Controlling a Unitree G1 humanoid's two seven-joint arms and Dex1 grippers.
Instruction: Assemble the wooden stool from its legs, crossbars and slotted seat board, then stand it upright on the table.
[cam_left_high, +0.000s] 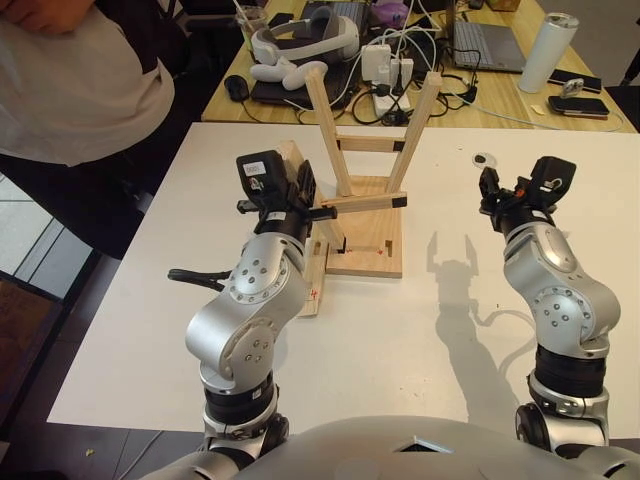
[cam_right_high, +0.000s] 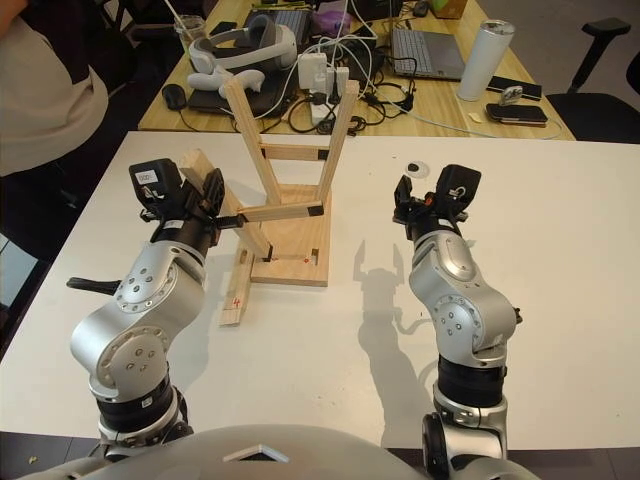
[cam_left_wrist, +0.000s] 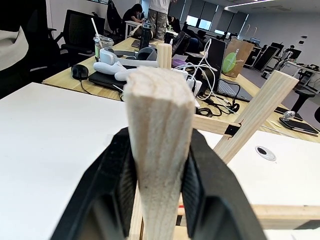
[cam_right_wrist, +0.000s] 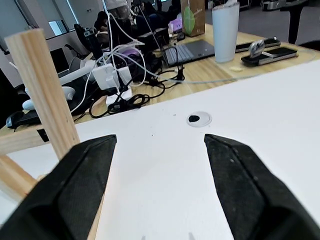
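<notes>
The slotted seat board (cam_left_high: 372, 248) lies flat on the white table. Two legs (cam_left_high: 328, 125) (cam_left_high: 414, 122) rise from it at a slant, joined high up by a crossbar (cam_left_high: 370, 144). My left gripper (cam_left_high: 303, 192) sits at the board's left edge, shut on the top end of a third leg (cam_left_wrist: 159, 125). A crossbar (cam_left_high: 365, 203) runs from that leg toward the right-hand standing leg. Another wooden piece (cam_left_high: 315, 278) lies loose beside the board. My right gripper (cam_left_high: 502, 190) hovers open over bare table to the right of the board, its fingers (cam_right_wrist: 85, 175) wide apart and empty.
A round cable hole (cam_left_high: 484, 158) sits in the table near the right gripper. Behind the table, a wooden desk (cam_left_high: 500, 105) carries a headset (cam_left_high: 300, 45), laptop (cam_left_high: 485, 45), chargers and cables (cam_left_high: 385, 70), a white tumbler (cam_left_high: 547, 50) and a phone (cam_left_high: 578, 105).
</notes>
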